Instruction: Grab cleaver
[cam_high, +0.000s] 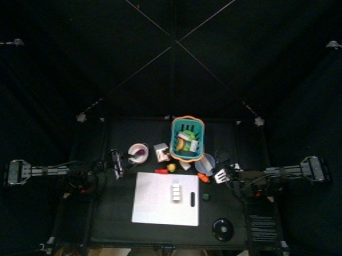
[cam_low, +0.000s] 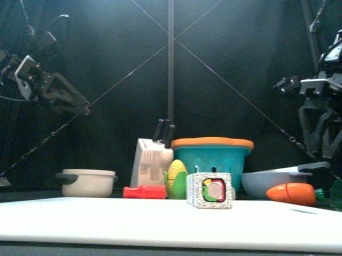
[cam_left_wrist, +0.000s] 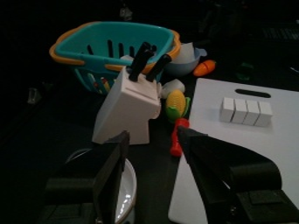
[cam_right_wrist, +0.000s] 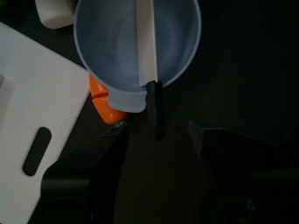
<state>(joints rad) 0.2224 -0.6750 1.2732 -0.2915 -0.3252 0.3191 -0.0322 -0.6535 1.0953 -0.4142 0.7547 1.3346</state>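
Note:
The cleaver (cam_right_wrist: 149, 61), with a pale blade and a black handle (cam_right_wrist: 155, 112), lies across the rim of a grey-blue bowl (cam_right_wrist: 111, 39), handle pointing out over the edge. My right gripper (cam_right_wrist: 173, 162) hovers just above the handle with its jaws open and empty; in the top view it (cam_high: 222, 176) is at the table's right side. In the front view the bowl (cam_low: 274, 180) sits at the right. My left gripper (cam_left_wrist: 163, 166) is open and empty, facing a white knife block (cam_left_wrist: 128, 109); in the top view it (cam_high: 118, 165) is at the left.
An orange carrot (cam_right_wrist: 105, 101) lies by the bowl, beside a white cutting board (cam_right_wrist: 30, 114). A teal basket (cam_high: 187, 135) stands at the back, with a corn cob (cam_left_wrist: 176, 105) and a small pot (cam_low: 87, 182) near the knife block. White blocks (cam_left_wrist: 243, 111) sit on the board.

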